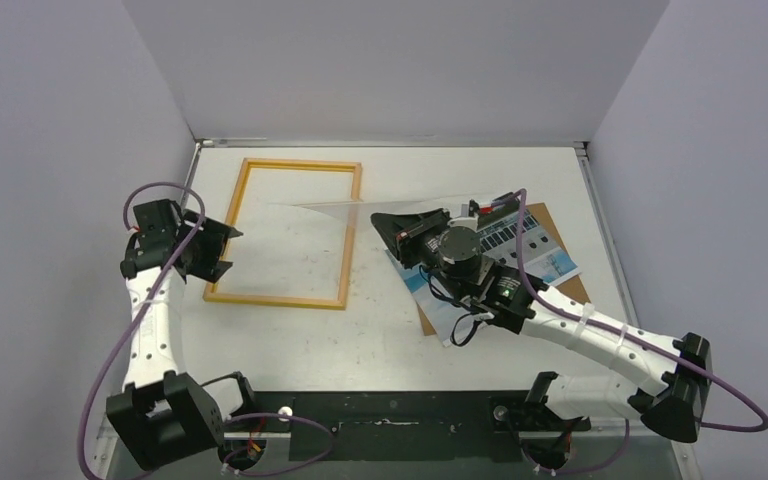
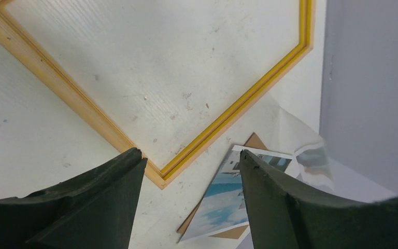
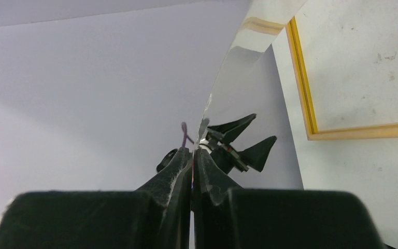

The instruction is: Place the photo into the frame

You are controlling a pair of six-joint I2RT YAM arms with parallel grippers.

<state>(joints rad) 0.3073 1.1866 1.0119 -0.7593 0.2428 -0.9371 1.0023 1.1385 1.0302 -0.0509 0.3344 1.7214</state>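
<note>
The frame (image 1: 285, 232) lies flat on the white table, yellow and wooden-edged, with bare table inside it. The photo (image 1: 545, 245) lies picture side up on a brown backing board (image 1: 548, 212) at the right, partly under my right arm. My right gripper (image 1: 378, 220) is shut on the edge of a thin clear sheet (image 1: 325, 206) held above the frame's right side. The sheet (image 3: 238, 57) droops down from the right gripper (image 3: 192, 151). My left gripper (image 1: 228, 252) stands open and holds nothing at the frame's near left side. In the left wrist view, the left gripper (image 2: 189, 155) hovers over a frame (image 2: 228, 111) corner.
Grey walls close the table at the back, left and right. The left wrist view shows the photo (image 2: 223, 199) on the backing board (image 2: 254, 141) beyond the frame corner, and the clear sheet (image 2: 311, 155) hanging further right. The arm bases sit along the near edge.
</note>
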